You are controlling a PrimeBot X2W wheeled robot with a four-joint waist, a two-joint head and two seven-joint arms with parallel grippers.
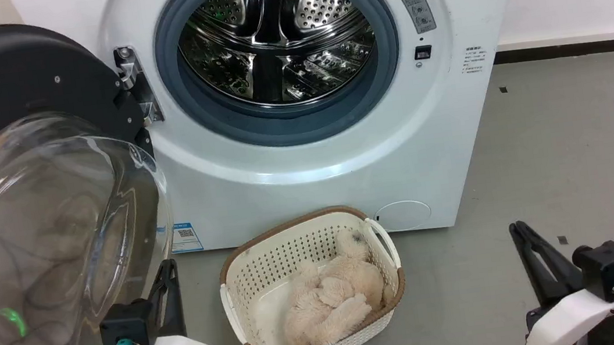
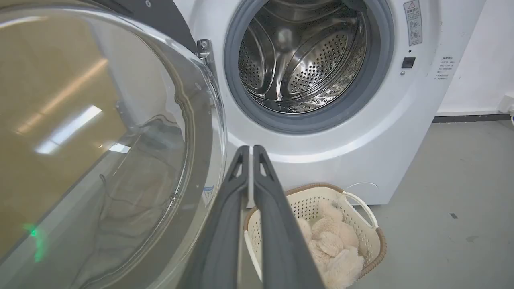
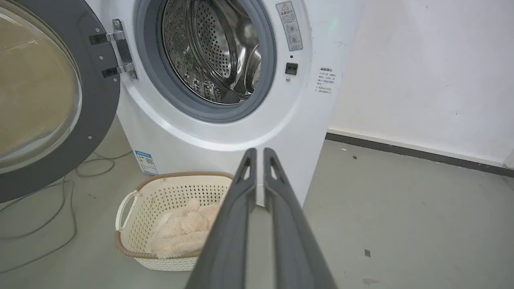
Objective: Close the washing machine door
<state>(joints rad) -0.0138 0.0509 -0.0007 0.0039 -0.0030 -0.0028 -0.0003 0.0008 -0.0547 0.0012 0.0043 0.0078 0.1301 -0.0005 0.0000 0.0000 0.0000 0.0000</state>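
Note:
The white washing machine (image 1: 455,136) stands with its steel drum (image 1: 273,42) exposed inside the grey-blue seal. The washing machine door (image 1: 8,74) is swung wide open to the left on its metal hinge (image 1: 135,82), its clear glass bowl (image 1: 51,239) bulging toward me. My left gripper (image 1: 168,267) is shut and empty, low down just right of the glass bowl (image 2: 100,140), and I cannot tell whether it touches. In the left wrist view, the left gripper (image 2: 251,149) points at the machine's front. My right gripper (image 1: 519,227) is shut and empty at the lower right, away from the machine.
A cream perforated laundry basket (image 1: 284,228) holding a fluffy beige toy (image 1: 334,298) sits on the grey floor between my grippers, in front of the machine. Loose cables (image 3: 60,200) lie on the floor under the open door. A white wall (image 3: 421,80) runs behind, to the right.

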